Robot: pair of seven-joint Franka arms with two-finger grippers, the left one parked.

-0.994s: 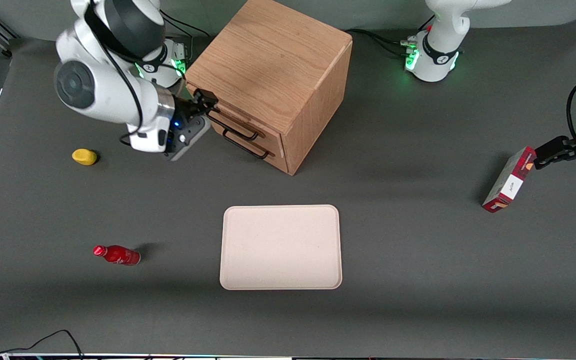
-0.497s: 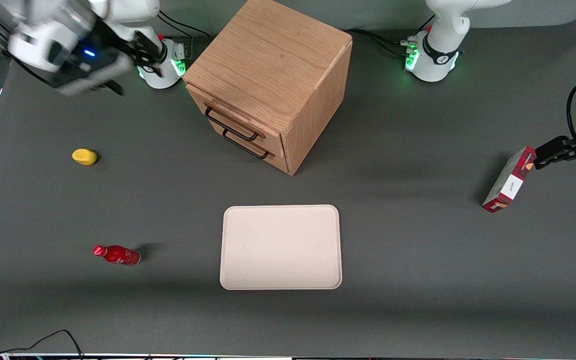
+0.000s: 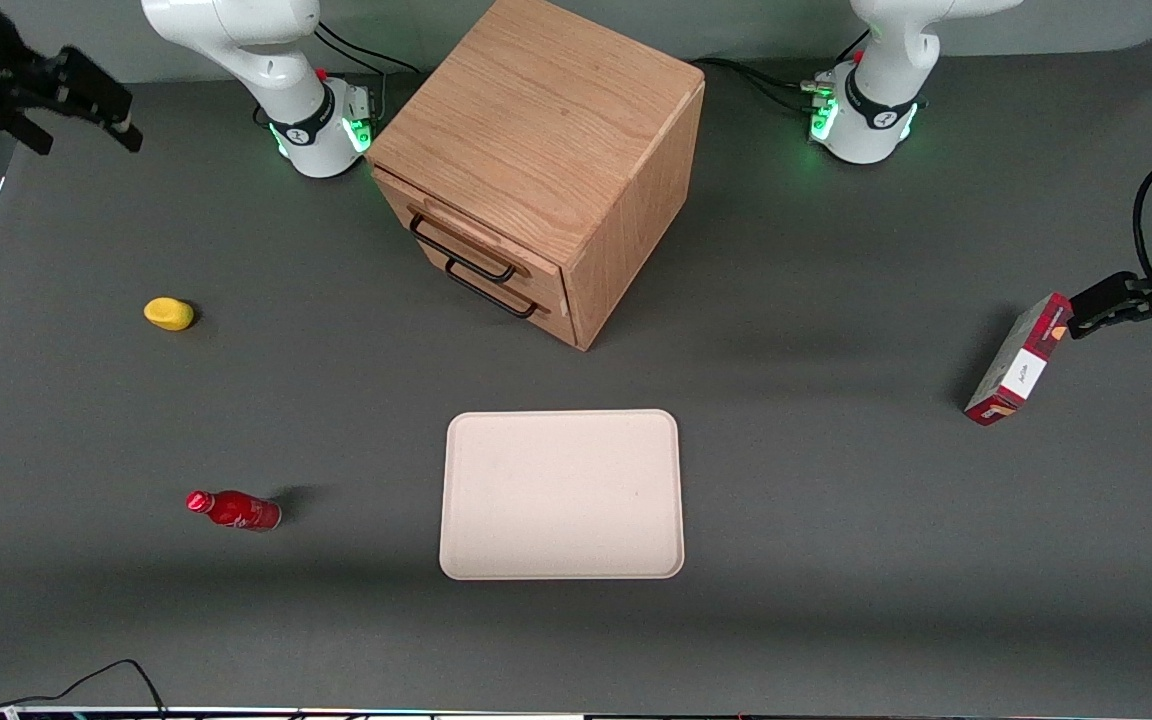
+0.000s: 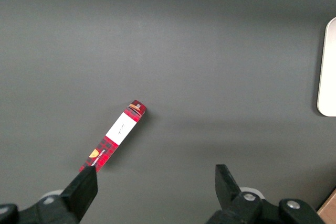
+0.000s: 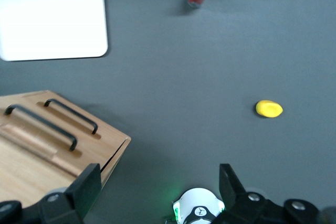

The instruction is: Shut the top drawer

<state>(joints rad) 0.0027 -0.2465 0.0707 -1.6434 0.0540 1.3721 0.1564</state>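
My end effector hangs high in the upper corner of the front view, at the working arm's end of the counter. It is well apart from the oak cabinet. Its 2 fingers are spread wide and hold nothing; the right wrist view shows bare counter between them.

The top drawer sits just under the cabinet's top board, in the upper middle of the front view. Its thin black bar handle runs across the flat front panel, just above the second drawer's handle. The front looks level with the panel below it, so I judge the drawer to be in, or very nearly in.

I judge it to be a stiff wooden box that slides along 1 line only, light enough to move with a steady push. It should be sturdy and not fragile. The flat panel is the place to press, near the middle of its width, so that the box does not skew and bind. The bar is the place to take hold of for pulling; for closing, a push on the bar or on the wood beside it should do. The smooth panel may let a fingertip slip sideways, so a square contact matters.
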